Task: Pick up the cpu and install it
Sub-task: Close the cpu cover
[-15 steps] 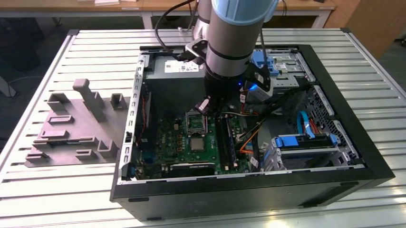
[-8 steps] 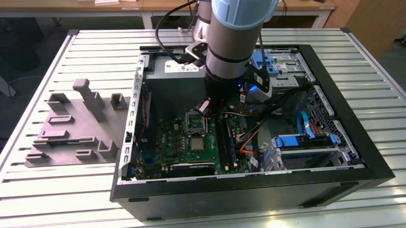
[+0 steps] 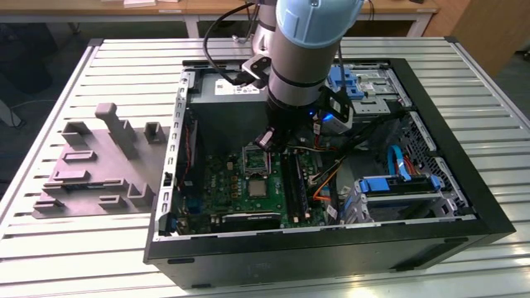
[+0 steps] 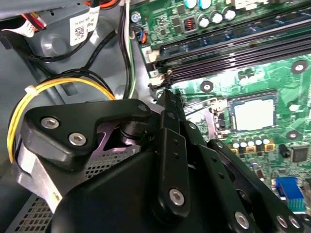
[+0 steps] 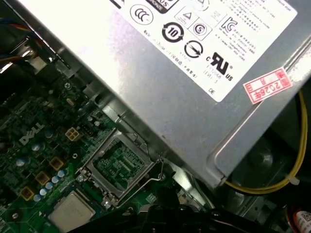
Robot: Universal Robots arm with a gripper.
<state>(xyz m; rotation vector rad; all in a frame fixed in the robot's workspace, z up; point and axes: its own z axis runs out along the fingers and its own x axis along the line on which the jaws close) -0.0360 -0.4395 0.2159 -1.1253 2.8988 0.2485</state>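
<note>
**Claw over the board, cpu lying flat beside the open frame**

Seen in the exterior view: a slatted metal table [image 3: 74, 261] carrying an open black computer case [image 3: 331, 248], side panel off, insides facing up. Reaching down into the case from twelve o'clock, the pale blue and grey arm [image 3: 306, 56], with black cables looped round its wrist. On the table at nine o'clock from the case, well apart from the arm, a grey plastic fixture [image 3: 91, 180] with several upright blocks. Inside the case toward twelve o'clock, a silver power supply [image 5: 160, 82] (stickers on its flat side in the first wrist view). At four o'clock inside the case, a drive cage with blue tabs [image 3: 398, 186].

Along the case floor from the centre toward seven o'clock, the green motherboard [image 3: 240, 198], with long dark memory slots running beside the processor area. Above the board, near the case's middle, the dark claw [image 3: 270, 140]; its black linkages close up in the second wrist view [image 4: 167, 94]. Open or closed: closed. Nothing visibly in its grip.

Just at six o'clock from the claw in the exterior view, a rectangular metal frame [image 3: 257, 158], also in the first wrist view [image 5: 121, 162], green board showing through its middle. Just beside that frame, at its six o'clock in the exterior view, the cpu [image 3: 258, 188]: a small pale silvery square lying flat on the board, apart from the claw, also visible in both wrist views [image 4: 253, 115] [image 5: 73, 212]. A yellow cable [image 4: 58, 87] curving past the claw's housing.
</note>
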